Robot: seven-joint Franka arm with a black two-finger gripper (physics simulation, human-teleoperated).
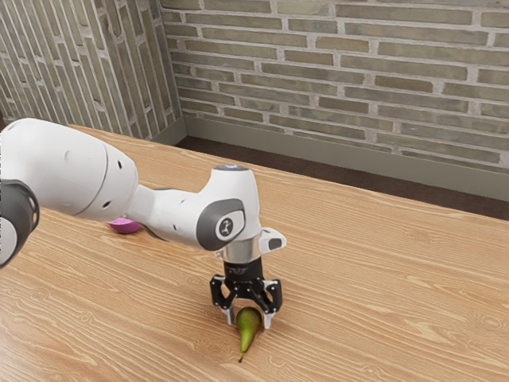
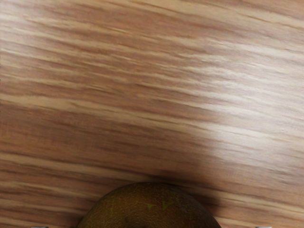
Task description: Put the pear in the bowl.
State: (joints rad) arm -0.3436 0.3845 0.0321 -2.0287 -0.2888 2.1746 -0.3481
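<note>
One green pear (image 1: 248,322), brown-tinged, rounded base, tapering neck

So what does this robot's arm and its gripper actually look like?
The arm is mostly smooth, glossy white, built of rounded, bulging sections with dark grey joint covers. One grey cover near the wrist bears a round badge with a small dark emblem. Below comes a silvery collar, then the gripper: black, angular linkages dotted with small bright pins, ending in two pale fingertips.

The pear (image 1: 249,322) looks smooth — the table (image 1: 382,302), softly glossy wood
</note>
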